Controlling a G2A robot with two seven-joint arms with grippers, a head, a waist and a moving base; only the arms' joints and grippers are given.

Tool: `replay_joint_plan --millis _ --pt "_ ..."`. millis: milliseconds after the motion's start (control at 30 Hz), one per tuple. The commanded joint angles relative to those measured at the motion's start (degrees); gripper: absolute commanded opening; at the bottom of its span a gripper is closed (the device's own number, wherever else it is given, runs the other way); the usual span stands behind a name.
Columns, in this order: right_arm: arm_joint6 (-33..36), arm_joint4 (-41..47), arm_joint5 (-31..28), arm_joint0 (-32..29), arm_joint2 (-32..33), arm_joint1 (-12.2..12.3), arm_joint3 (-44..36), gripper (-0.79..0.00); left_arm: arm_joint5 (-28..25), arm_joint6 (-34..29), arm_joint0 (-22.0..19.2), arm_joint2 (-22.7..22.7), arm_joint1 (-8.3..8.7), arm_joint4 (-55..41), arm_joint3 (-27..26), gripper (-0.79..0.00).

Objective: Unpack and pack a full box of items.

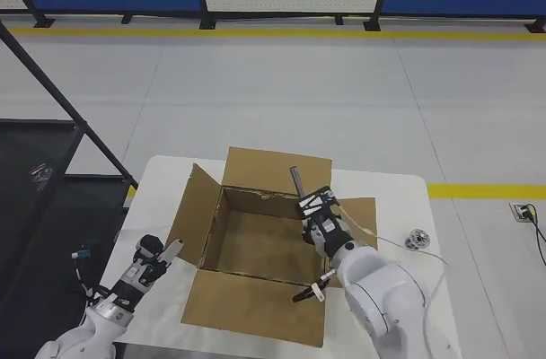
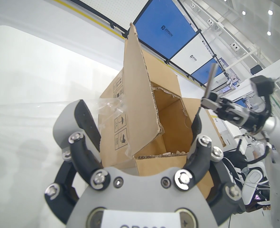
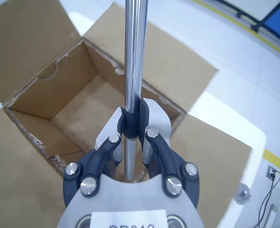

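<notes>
Cardboard takes up the centre of the top view. The box (image 1: 277, 168) stands on the white table (image 1: 394, 190) with all four flaps spread outward, and its floor looks bare. Just right of the frame's centre, the right gripper (image 3: 132, 117) hangs over the box's right rim, its fingers clamped on the lower part of a shiny metal rod (image 3: 136, 36). The rod stands nearly upright, with most of its length above the grip. At lower left, the left gripper (image 1: 162, 255) sits just beside the left flap with its fingers (image 2: 85, 117) spread and nothing between them. A small round silvery part (image 1: 418, 240) lies on the table right of the box.

With the box bare, this reads as the unpacking stage, with the rod the last item to come out. The next move would be to carry the rod right and lay it on the table beside the box.
</notes>
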Motion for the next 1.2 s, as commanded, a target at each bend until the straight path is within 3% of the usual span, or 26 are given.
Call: replay_joint_plan --millis 0,200,333,500,800,1167 --pt "-1.6 -1.2 1.0 -6.8 4.5 0.6 -8.1 -0.785 0.0 0.1 0.1 0.0 0.03 0.0 0.0 0.000" --pt "2.4 1.0 2.8 -15.3 16.3 1.4 -13.9 -0.785 -0.2 0.1 0.1 0.3 0.11 0.0 0.3 0.000" --pt "7.9 6.3 1.1 -15.0 22.6 1.8 -9.4 -0.785 -0.3 0.0 0.0 0.4 0.17 0.0 0.3 0.000" --pt "14.9 10.8 -1.8 -11.0 28.3 2.6 2.2 -0.785 -0.2 -0.1 0.1 0.1 0.27 -0.1 0.4 0.000" --pt "24.5 14.6 -12.1 -3.4 28.7 4.1 18.6 -0.785 0.0 -0.3 0.2 0.4 0.41 0.4 0.0 0.000" --pt "26.0 11.8 -11.6 2.5 25.9 5.2 29.7 -0.785 0.4 0.0 0.0 1.4 0.49 0.9 -0.3 0.000"
